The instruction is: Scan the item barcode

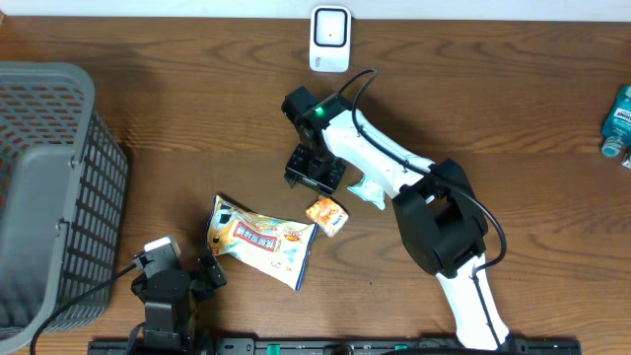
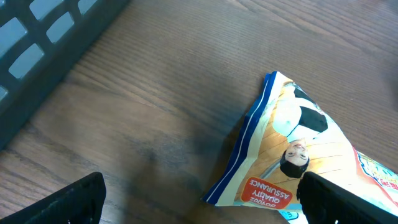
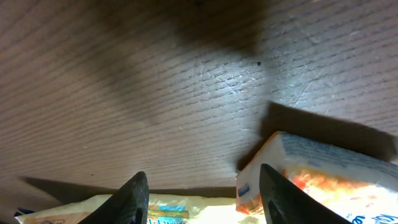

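Two items lie mid-table: a yellow and blue snack bag and a small orange packet. The white barcode scanner stands at the far edge. My right gripper hovers low over the wood just beyond both items, open with nothing between its fingers; the packet sits ahead of its right finger. My left gripper rests open near the front edge, with the bag's corner just ahead of its jaws.
A grey mesh basket fills the left side. A teal item lies partly under the right arm. A blue bottle lies at the right edge.
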`<state>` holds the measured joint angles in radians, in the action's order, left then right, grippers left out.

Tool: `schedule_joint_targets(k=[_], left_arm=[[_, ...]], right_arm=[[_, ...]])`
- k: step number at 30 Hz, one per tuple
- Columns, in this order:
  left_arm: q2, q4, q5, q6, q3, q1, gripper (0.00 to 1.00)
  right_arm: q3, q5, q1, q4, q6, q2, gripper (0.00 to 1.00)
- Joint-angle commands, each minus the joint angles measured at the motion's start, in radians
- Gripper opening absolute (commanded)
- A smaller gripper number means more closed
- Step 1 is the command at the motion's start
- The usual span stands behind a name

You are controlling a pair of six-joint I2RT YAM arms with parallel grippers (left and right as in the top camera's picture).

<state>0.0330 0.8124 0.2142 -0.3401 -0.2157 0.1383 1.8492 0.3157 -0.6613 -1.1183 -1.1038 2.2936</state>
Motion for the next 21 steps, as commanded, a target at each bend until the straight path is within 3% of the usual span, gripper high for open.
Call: schedule_joint_targets(k=[1,6,12,17,21], left_arm=[[-0.002,0.069,0.006,0.021,0.000,-0.002,0.98],[-0.002,0.069,0.006,0.021,0.000,-0.002,0.98],[-0.002,0.069,0.006,0.021,0.000,-0.002,0.98],[-0.002,0.069,0.006,0.021,0.000,-0.002,0.98],[-0.002,0.069,0.006,0.021,0.000,-0.002,0.98]], right_arm=[[0.000,0.001,0.001,-0.020,-0.018,0.003,0.54],[0.045,0.028,0.018,-0.079,0.032,-0.003,0.49],[0.180,0.002,0.021,-0.262,0.081,-0.004,0.57],[0.165,-0.077,-0.001,-0.277,0.077,-0.002,0.63],[0.125,-0.108,-0.010,-0.277,0.053,-0.002,0.59]])
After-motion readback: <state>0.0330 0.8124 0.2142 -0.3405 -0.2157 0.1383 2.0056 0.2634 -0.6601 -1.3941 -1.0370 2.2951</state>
